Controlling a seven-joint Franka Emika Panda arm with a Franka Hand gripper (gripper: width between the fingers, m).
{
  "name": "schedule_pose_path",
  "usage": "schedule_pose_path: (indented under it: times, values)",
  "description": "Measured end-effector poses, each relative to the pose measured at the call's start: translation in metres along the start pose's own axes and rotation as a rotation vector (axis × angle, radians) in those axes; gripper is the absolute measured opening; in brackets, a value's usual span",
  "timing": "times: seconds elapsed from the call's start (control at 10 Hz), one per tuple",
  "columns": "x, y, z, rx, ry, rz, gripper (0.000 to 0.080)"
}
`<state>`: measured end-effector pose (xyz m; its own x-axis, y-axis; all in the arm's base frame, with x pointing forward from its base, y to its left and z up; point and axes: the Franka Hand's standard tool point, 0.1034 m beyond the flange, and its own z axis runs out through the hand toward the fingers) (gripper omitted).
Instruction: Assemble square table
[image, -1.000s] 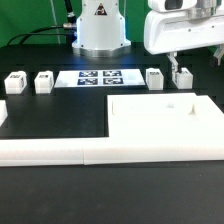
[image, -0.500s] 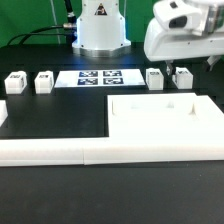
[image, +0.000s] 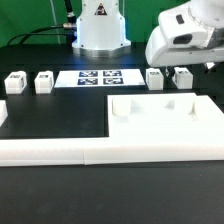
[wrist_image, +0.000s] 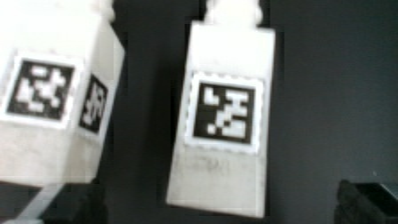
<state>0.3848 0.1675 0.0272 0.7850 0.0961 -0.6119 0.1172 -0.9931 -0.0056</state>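
— Gripper: open or closed?
— Open. Its dark fingers stand far apart and hold nothing; a leg block lies loose beneath them.
— Which way does that leg run?
— It lies flat on the black table, tag face up. The exterior view catches it end-on, so its long axis seems to run away from that camera, toward the robot base. A second leg lies just beside it, roughly parallel, not touching.
— How do they look?
— White and oblong, with a black-and-white tag in the middle of the upper face and one end narrowing to a neck.
— Where is the pair?
— On the exterior view's right of the marker board, under the gripper. The square tabletop lies flat nearer that camera, rim up.
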Motion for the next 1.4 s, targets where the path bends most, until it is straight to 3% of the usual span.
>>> schedule_pose_path:
  times: [0.2,0.3,0.6,0.9,1.1,1.2,1.3,1.4]
  values:
    - [-0.002,-0.004,0.009,-0.016,-0.207,0.013,0.0648]
    - [0.001,-0.003,0.008,-0.016,-0.25,0.011,0.0648]
    - [0.004,-0.003,0.009,-0.014,-0.243,0.011,0.0648]
    - [-0.004,-0.003,0.026,-0.028,-0.325,0.027,0.0648]
    - [-0.003,-0.003,0.026,-0.027,-0.323,0.026,0.0612]
    - [-0.003,-0.003,0.026,-0.027,-0.324,0.026,0.041]
    - [-0.003,-0.003,0.026,-0.027,-0.324,0.026,0.041]
    - [-0.003,-0.003,0.026,-0.027,-0.324,0.025,0.0288]
